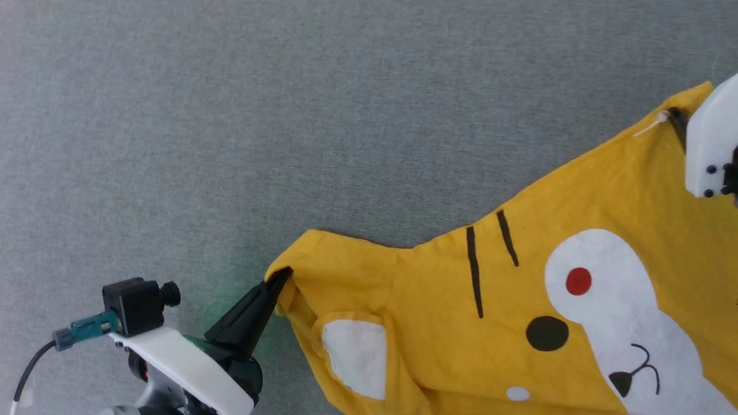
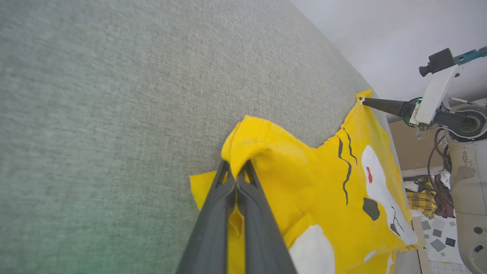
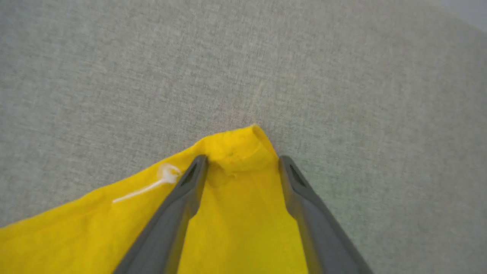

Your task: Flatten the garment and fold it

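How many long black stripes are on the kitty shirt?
2. The longer stripe and the shorter stripe sit side by side on the shirt, left of the red dot. More may hide off the picture.

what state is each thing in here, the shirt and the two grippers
garment, print side up on the grey surface, spread but not flat, bunched at one end, not yet folded
left gripper, shut on a pinch of the garment's edge
right gripper, open, fingers either side of a garment corner, not gripping it
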Controlling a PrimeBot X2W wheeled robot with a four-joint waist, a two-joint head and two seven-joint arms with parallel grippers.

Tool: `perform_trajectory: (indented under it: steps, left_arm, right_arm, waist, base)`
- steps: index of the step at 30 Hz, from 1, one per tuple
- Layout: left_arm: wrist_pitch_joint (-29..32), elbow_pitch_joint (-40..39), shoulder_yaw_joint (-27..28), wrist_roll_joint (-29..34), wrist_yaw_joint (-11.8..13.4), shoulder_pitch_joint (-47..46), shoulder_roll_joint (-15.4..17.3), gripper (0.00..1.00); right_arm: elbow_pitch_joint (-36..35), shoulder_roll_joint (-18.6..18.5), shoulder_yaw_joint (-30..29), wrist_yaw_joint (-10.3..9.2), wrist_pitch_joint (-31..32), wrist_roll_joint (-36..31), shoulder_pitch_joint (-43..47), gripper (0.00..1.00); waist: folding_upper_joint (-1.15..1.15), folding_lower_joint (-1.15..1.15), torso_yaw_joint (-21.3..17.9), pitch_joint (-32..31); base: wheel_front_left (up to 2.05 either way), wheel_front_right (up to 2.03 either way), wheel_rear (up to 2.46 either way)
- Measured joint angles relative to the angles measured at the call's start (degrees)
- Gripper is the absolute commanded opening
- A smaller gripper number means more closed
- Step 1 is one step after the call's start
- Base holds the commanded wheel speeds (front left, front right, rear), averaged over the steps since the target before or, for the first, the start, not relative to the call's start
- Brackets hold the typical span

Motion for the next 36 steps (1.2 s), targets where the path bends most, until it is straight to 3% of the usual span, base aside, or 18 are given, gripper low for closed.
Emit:
perform_trajectory:
  steps: [1,2,3,8,12,16,18,22,30,36]
  left_arm:
    - [-0.35,0.35,-0.12,-0.21,-0.14,-0.26,-0.09,0.0]
    - [-0.48,0.66,-0.15,-0.38,-0.2,-0.47,-0.11,0.0]
    - [-0.68,0.83,-0.18,-0.44,-0.21,-0.49,-0.11,0.0]
    - [-1.52,1.27,0.27,-0.47,-0.59,-0.49,0.04,0.0]
    - [-2.63,1.2,1.45,-0.37,-0.54,-0.66,0.34,0.0]
    - [-4.56,1.32,3.81,2.58,2.72,-3.8,0.23,0.0]
    - [-5.89,1.78,5.72,5.25,6.31,-8.11,-0.16,0.0]
    - [-5.79,3.74,6.01,8.79,9.38,-15.18,-0.12,0.0]
    - [-3.82,8.69,4.28,13.63,10.25,-31.28,1.34,0.0]
    - [-1.65,16.28,2.34,17.56,10.54,-46.4,2.88,0.0]
  right_arm:
    - [0.4,-0.03,-0.56,0.0,0.52,-0.01,0.06,0.97]
    - [0.59,-0.1,-1.18,0.0,1.23,-0.02,0.06,0.4]
    - [0.47,-0.11,-1.74,0.0,2.08,-0.02,0.03,0.02]
    - [-1.31,1.35,-3.6,0.0,4.13,-0.07,-0.15,0.0]
    - [-1.99,2.81,-4.21,0.0,1.16,-0.04,0.13,0.0]
    - [-2.2,5.75,-5.31,0.0,-5.64,0.08,0.33,0.0]
    - [-2.38,7.79,-5.91,0.0,-10.74,0.63,0.32,0.0]
    - [-2.13,9.57,-5.53,0.0,-16.3,1.88,0.26,0.0]
    - [-0.41,10.67,-4.52,0.0,-24.18,2.61,-4.06,0.0]
    - [3.05,10.33,-2.56,0.0,-25.95,2.48,-10.03,0.0]
  waist:
    - [0.0,0.0,0.54,0.43]
    - [0.0,-0.01,1.05,0.84]
    - [0.0,-0.02,1.5,1.2]
    - [0.0,-0.01,2.39,2.26]
    - [0.0,-0.01,1.69,1.71]
    - [0.0,-0.01,0.54,-0.04]
    - [0.0,-0.01,-0.57,-2.06]
    - [0.0,-0.01,-2.09,-5.2]
    - [0.0,-0.02,-4.67,-11.14]
    - [0.0,-0.02,-6.61,-15.87]
  base:
    - [0.0,0.0,0.0]
    - [0.0,0.0,0.0]
    - [0.0,0.0,0.0]
    - [0.0,0.0,0.0]
    - [0.0,0.0,0.0]
    - [0.0,0.0,0.0]
    - [0.0,0.0,0.0]
    - [0.0,0.0,0.0]
    - [0.0,0.0,0.0]
    - [0.0,0.0,0.0]
